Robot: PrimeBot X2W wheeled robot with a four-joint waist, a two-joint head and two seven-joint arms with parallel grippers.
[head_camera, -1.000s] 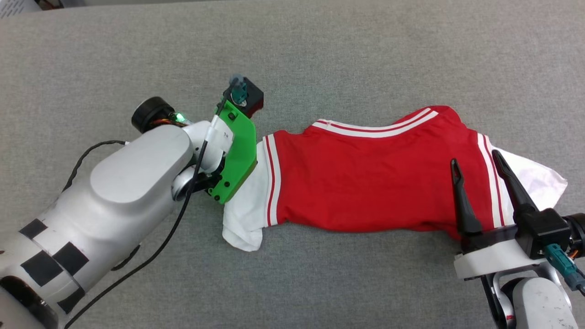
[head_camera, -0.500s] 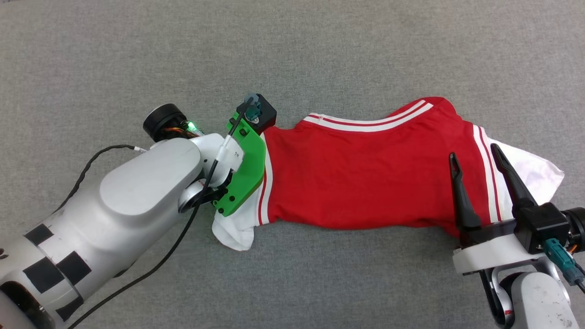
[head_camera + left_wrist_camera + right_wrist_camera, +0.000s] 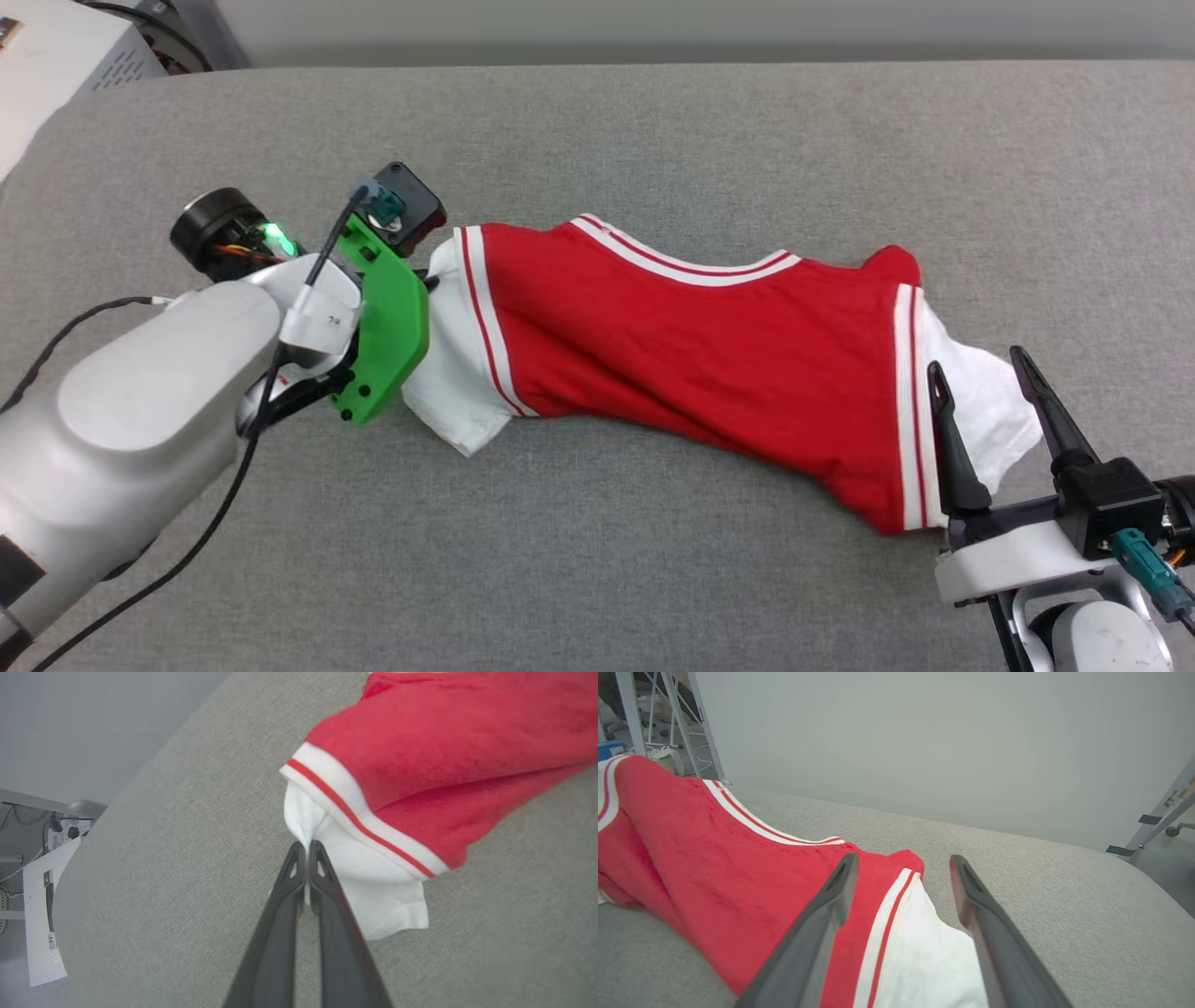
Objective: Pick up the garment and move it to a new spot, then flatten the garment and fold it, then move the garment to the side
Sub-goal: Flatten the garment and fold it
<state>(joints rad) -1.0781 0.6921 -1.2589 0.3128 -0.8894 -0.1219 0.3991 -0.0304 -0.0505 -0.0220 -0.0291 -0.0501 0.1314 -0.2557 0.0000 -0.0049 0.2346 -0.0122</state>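
The garment (image 3: 691, 345), a red T-shirt with white sleeves and striped trim, lies stretched across the grey table, slanting from upper left to lower right. My left gripper (image 3: 307, 847) is shut on its white left sleeve (image 3: 364, 877), which is lifted a little; in the head view the green wrist bracket (image 3: 383, 327) hides the fingers. My right gripper (image 3: 977, 369) stands open at the lower right, its fingers to either side of the white right sleeve (image 3: 980, 420). The right wrist view shows that sleeve (image 3: 920, 956) between the spread fingers (image 3: 822, 924).
The grey fabric table (image 3: 653, 560) reaches a back edge with a pale wall behind. A white cabinet (image 3: 56, 56) stands off the table's far left corner. Metal frames (image 3: 668, 714) and a stand leg (image 3: 1157, 821) show beyond the table.
The left gripper has closed on the left sleeve, and the shirt now looks more slanted. The head camera has also shifted, now showing the table's back edge. The right gripper stays open.
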